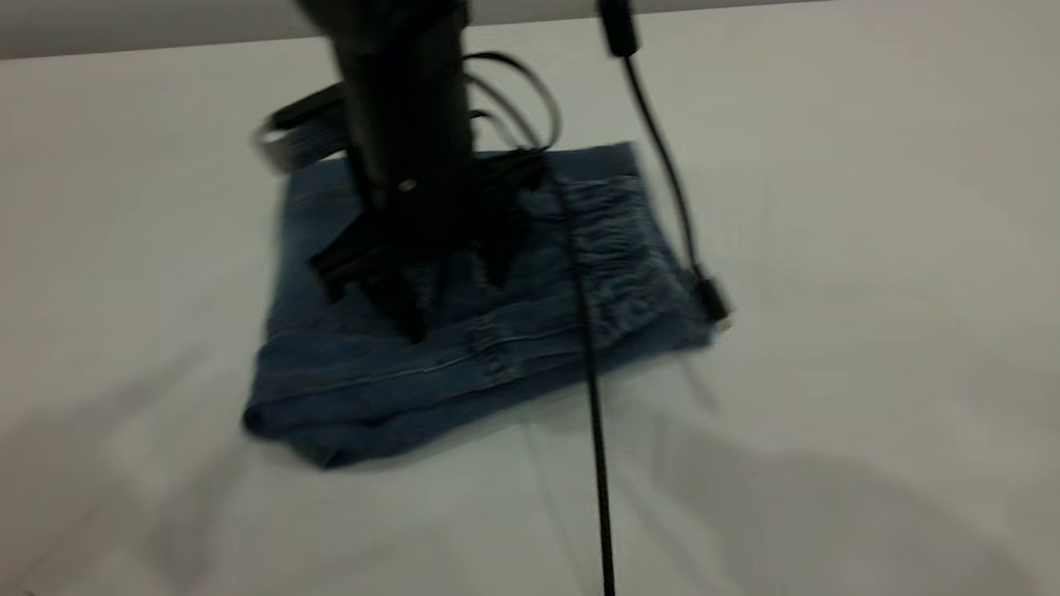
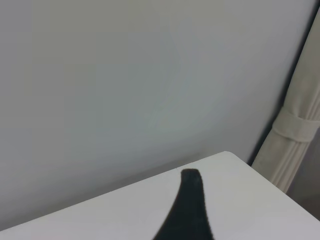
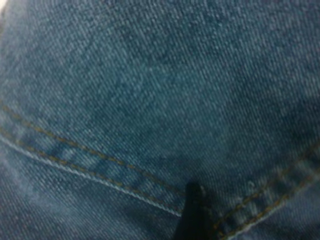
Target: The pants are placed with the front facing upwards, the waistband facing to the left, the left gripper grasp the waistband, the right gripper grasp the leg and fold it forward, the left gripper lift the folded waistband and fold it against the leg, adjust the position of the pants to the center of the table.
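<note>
Surface: pale grey-white desk [image 1: 869,248], plain, far wider than its load. Item 1: blue denim pants [image 1: 356,372], folded into a compact, roughly square packet lying flat on the desk, near mid-desk in the exterior view. Gathered waistband [image 1: 625,248] lies on top of the fold, along the packet's side at that view's right; a flat stitched seam runs across the near part. Item 2: right tool [image 1: 451,298], black, with pointed wedge jaws, hanging from its arm directly above the packet, tips down on or just over the upper denim layer; jaws look spread apart and released, no cloth between them. Right wrist view: filled by denim at very close range, orange double stitching crossing it, one dark fingertip [image 3: 192,212] against the cloth by the seam. Item 3: left tool [image 2: 187,215], off the pants and not seen in the exterior view; its camera faces a bare desk corner, a grey wall [image 2: 125,90] and a pale tied curtain [image 2: 300,130]; released or clenched cannot be told. Obstructions: the right arm covers the packet's far middle; a black cable [image 1: 595,397] hangs down across the waistband and near edge; a second thin cable ends in a plug [image 1: 714,300] beside the packet's right corner.
</note>
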Available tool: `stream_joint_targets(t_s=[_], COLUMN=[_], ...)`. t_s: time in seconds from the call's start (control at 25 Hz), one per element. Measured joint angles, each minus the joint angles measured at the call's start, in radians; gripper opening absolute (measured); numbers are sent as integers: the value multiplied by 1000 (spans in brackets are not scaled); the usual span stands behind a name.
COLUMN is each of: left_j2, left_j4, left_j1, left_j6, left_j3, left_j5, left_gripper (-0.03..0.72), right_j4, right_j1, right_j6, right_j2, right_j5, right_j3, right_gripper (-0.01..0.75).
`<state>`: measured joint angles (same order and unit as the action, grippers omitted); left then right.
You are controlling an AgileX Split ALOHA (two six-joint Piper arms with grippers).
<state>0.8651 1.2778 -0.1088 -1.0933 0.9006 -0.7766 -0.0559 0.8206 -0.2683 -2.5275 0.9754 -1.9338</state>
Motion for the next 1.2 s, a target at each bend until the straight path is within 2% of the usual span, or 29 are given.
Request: stream_joint_targets(t_s=[0.16,0.28,0.64,0.96,1.2], left_j2=[0,0,0,0,0], left_j4=[-5,-45,-49,-48,-48], left_j1=[37,53,53,53,53], left_j6=[0,0,-1,-1,-1], left_j3=[0,0,0,0,0], left_j5=[6,19,32,34,34], left_gripper=[582,582,582,582,582], right_j4=[50,104,239,252,257], right_j1=[-64,-95,-58,-39,-34], right_j6=[-79,-75,14,15,45], right_j2=[-3,-4,-6,-2,39], right_j5=[50,83,85,71,127], right_j3=[-1,-1,1,-3,-100], right_gripper=[477,477,477,477,464])
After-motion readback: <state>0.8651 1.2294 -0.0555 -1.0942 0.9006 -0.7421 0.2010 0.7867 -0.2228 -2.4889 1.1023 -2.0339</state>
